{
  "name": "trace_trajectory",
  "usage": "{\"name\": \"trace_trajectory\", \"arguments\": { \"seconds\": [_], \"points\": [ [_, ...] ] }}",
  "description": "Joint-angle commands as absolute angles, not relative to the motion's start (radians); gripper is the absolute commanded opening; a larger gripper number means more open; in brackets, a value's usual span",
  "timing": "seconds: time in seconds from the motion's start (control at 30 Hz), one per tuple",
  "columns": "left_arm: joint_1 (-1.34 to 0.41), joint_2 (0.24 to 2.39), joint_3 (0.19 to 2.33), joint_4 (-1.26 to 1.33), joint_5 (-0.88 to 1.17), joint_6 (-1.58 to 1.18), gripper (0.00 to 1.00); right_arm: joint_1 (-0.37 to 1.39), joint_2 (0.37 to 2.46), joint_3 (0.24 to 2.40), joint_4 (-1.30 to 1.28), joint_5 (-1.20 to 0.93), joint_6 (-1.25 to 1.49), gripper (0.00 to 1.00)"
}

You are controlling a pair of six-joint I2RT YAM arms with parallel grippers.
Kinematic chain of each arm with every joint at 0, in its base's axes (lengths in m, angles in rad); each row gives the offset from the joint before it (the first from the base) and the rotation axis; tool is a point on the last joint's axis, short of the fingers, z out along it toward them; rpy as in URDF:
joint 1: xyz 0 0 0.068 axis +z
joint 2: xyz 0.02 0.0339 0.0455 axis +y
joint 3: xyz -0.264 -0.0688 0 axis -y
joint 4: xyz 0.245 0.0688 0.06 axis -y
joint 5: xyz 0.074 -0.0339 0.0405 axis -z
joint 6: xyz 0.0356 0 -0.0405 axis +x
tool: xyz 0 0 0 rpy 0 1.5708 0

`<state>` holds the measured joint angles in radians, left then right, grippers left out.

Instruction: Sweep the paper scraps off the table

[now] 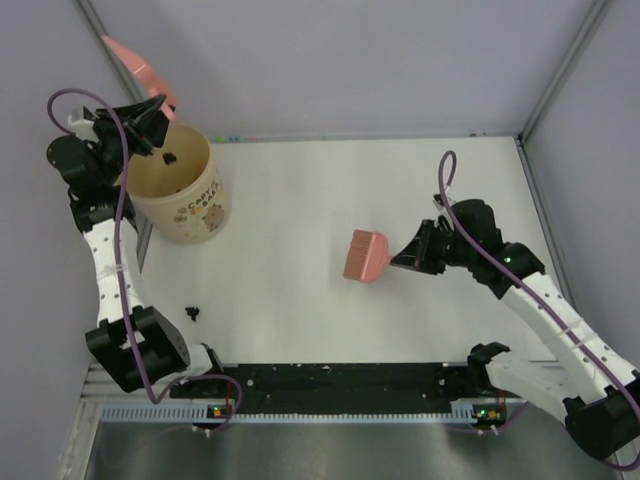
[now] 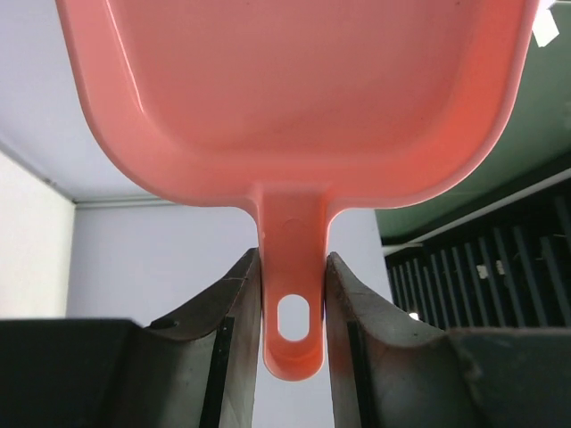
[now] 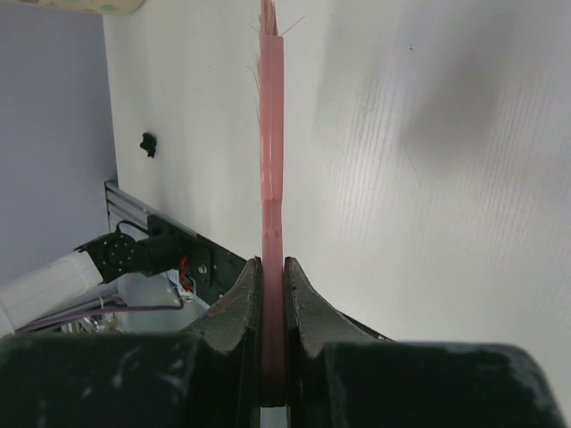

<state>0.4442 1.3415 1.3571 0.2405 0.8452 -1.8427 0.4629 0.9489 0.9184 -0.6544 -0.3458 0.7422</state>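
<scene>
Clamps pink plastic dustpan (image 2: 294, 89) in left end effector (image 2: 292, 267), pink brush (image 3: 271, 134) in right end effector (image 3: 273, 267); could flick black paper scrap (image 1: 193, 312) off white counter (image 1: 300, 200).

Top view: fixed above and behind my bases, looking down on the worktop (image 1: 300, 200). Left wrist view: close along my left pincer (image 2: 292, 267) and the pink dustpan (image 2: 294, 107), facing a wall (image 2: 161, 259). Right wrist view: close along my right pincer (image 3: 272, 263) and brush (image 3: 271, 134), low over the worktop, sharing one paper scrap (image 3: 148, 143) with the top view.
</scene>
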Motion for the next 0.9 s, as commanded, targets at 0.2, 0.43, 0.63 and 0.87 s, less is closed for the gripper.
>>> {"name": "trace_trajectory", "arguments": {
  "seconds": [0.2,0.43,0.63,0.87],
  "points": [
    [0.454,1.296,1.249,0.669,0.744,-2.096,0.0,0.472,0.893,0.954,-0.657,-0.359,0.707,0.0],
    [0.454,1.266,1.376,0.272,0.81,-1.805,0.0,0.472,0.873,0.948,-0.664,-0.35,0.706,0.0],
    [0.453,1.249,1.508,-0.148,0.812,-1.51,0.0,0.472,0.874,0.939,-0.663,-0.347,0.707,0.0],
    [0.436,1.226,1.592,-0.426,0.759,-1.264,0.0,0.471,0.908,0.959,-0.66,-0.353,0.706,0.0]
  ]
}}
